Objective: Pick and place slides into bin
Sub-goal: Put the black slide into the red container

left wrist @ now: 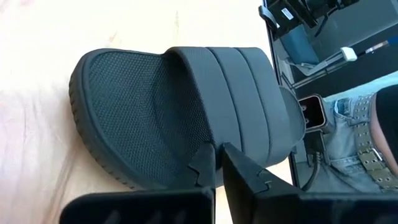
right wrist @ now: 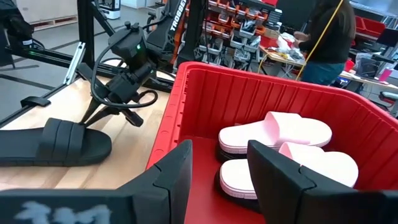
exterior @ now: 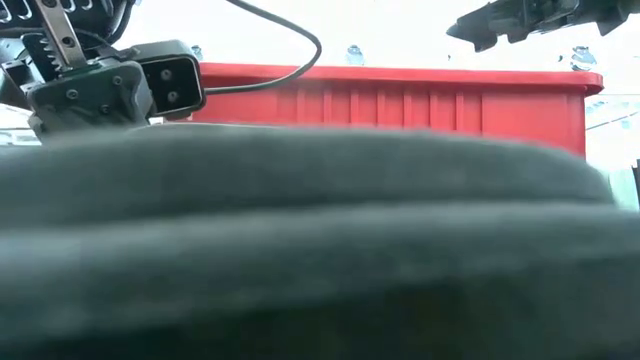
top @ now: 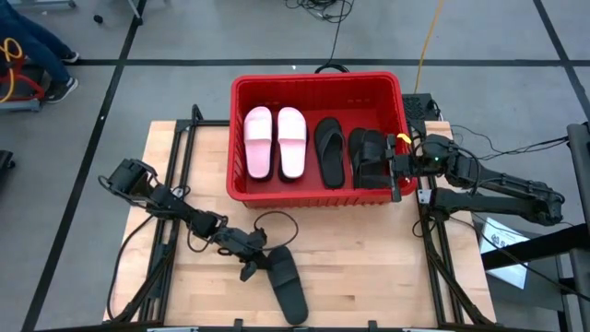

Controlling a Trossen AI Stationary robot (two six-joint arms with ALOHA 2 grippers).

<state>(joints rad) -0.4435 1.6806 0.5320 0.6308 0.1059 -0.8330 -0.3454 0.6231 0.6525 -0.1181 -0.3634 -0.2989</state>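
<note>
Slides: several lie lengthwise in the bin (top: 238, 138), two pink (top: 275, 142); another, black slide (top: 287, 284) lies diagonally on the worktop (top: 369, 267), left end effector (top: 255, 261) shut at its band. Right end effector (top: 398, 164) open, empty.

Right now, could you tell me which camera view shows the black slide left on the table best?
The high view: the whole black slide lies on the table by the left gripper. The left wrist view shows nearly all of it, the right wrist view its side, and the low view a dark blur.
</note>
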